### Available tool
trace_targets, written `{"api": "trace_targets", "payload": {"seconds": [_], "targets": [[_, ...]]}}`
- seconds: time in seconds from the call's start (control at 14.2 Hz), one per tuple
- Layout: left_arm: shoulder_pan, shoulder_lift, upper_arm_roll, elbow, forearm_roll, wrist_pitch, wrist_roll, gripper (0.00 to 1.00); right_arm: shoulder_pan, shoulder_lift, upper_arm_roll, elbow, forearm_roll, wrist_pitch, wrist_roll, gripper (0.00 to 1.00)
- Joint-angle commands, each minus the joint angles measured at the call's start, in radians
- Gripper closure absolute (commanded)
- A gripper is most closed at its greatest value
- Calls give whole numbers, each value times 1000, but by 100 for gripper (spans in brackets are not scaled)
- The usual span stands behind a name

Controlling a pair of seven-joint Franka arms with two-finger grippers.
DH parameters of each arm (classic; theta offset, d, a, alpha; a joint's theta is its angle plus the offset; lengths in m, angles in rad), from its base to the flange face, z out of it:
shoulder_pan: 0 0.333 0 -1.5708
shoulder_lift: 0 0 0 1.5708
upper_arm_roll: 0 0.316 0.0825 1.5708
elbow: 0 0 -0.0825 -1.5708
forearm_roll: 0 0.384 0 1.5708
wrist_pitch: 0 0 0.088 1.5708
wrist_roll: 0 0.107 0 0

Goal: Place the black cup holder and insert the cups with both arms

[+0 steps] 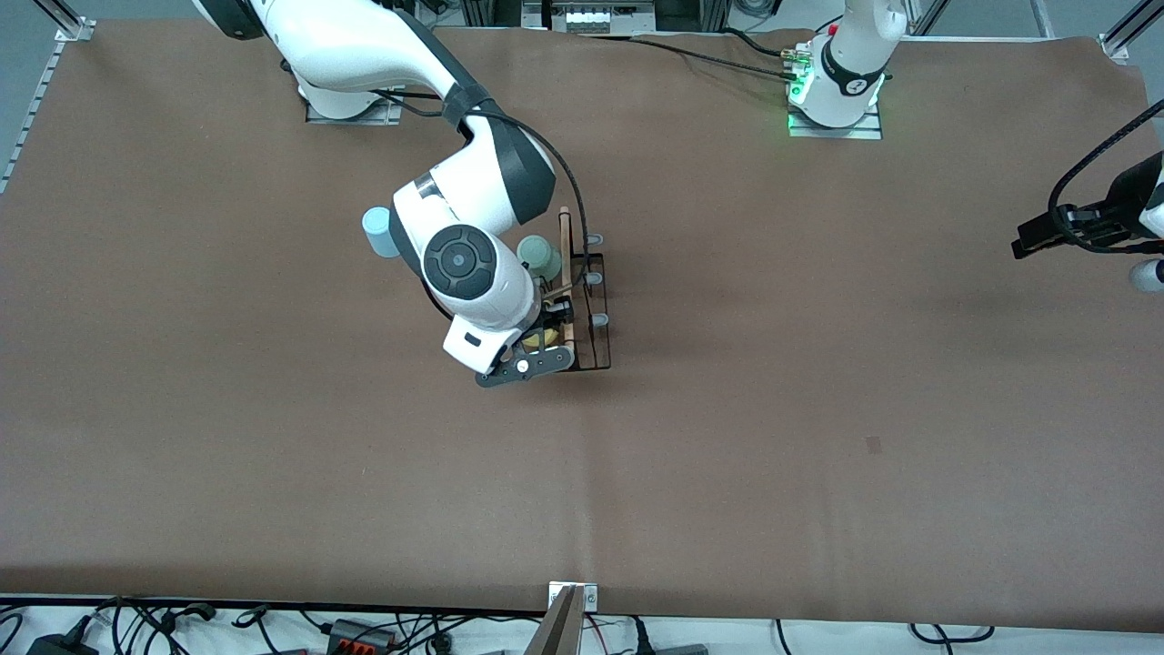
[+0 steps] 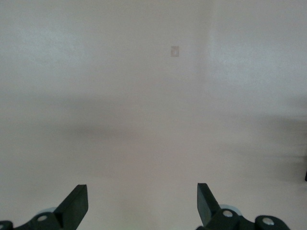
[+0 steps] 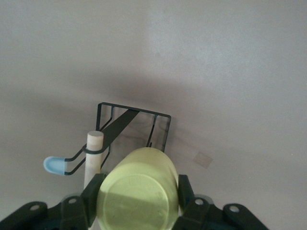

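In the front view, the thin black wire cup holder (image 1: 589, 305) stands mid-table (image 1: 818, 409) under the right tool (image 1: 536, 350), blue cup (image 1: 380, 231) and grey-green cup (image 1: 538, 256) beside it. The left tool (image 2: 142, 203) waits wide open over bare table. The right tool (image 3: 139, 201) squeezes the smooth yellow cup (image 3: 139, 189) beside the wooden rod (image 3: 93, 158).

White arms (image 1: 473, 264), grey joints, black cables

Right arm (image 1: 473, 264) blocks rack (image 1: 591, 309); elsewhere open.
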Motion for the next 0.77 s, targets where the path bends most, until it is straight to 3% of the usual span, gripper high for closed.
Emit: {"api": "trace_targets", "payload": {"seconds": [0.0, 0.07, 0.14, 0.21, 0.49, 0.7], "targets": [[3, -3, -3, 4, -19, 5, 6, 0, 12, -5, -3, -30, -32, 11, 13, 76], [3, -3, -3, 4, -19, 5, 6, 0, 12, -5, -3, -38, -36, 11, 8, 72], [3, -3, -3, 4, -19, 5, 6, 0, 12, -4, -3, -44, -34, 13, 22, 8], [3, -3, -3, 4, -19, 5, 6, 0, 10, -7, -3, -41, -29, 13, 37, 0], [3, -3, -3, 4, -19, 5, 6, 0, -8, -88, -18, -14, -29, -30, 168, 0], [3, -3, -3, 4, -19, 5, 5, 0, -97, -186, -63, -14, -40, -103, 156, 0]]}}
